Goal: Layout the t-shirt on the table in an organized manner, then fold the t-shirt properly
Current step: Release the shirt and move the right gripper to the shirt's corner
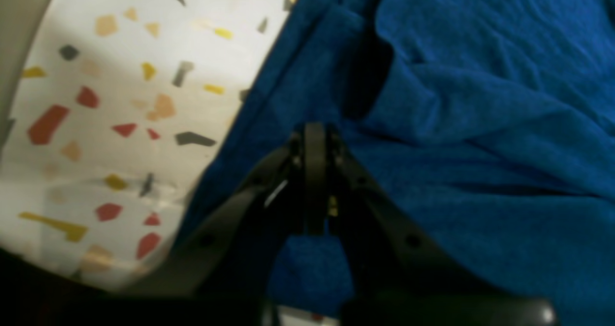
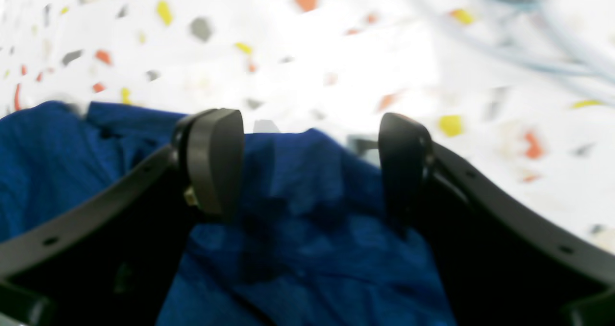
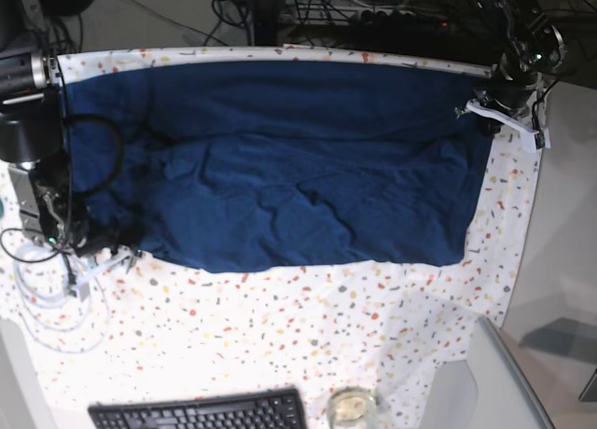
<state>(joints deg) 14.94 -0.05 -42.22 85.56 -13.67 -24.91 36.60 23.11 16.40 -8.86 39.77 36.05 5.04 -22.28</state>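
The t-shirt (image 3: 280,163) lies spread across the far half of the table (image 3: 308,326), its long axis running from 9 o'clock to 3 o'clock in the base view. The fabric is dark blue, and wrinkles are concentrated in its middle band. The near edge of the garment forms an uneven line, and bare speckled cloth fills the zone from there toward 6 o'clock.

Right gripper (image 2: 307,162): located at the 9 o'clock end of the garment in the base view. In the right wrist view the jaws stand wide apart. Blue fabric lies between and below the two pads (image 2: 214,160), but neither pad clamps it. The speckled table surface extends beyond the fingertips toward 12 o'clock.

Left gripper (image 1: 314,177): located at the 2 o'clock corner of the garment in the base view, at the table's far edge. In the left wrist view the fingers are pressed together with no gap visible. They rest over the blue fabric just beside its hem, which runs diagonally from 12 o'clock to 7 o'clock in that frame. Whether a layer of cloth is pinched between the tips cannot be determined.

A black keyboard (image 3: 201,412) sits at the near edge at 6 o'clock, with a small glass container (image 3: 351,408) just beside it. White cables (image 3: 47,298) loop on the table at 8 o'clock.
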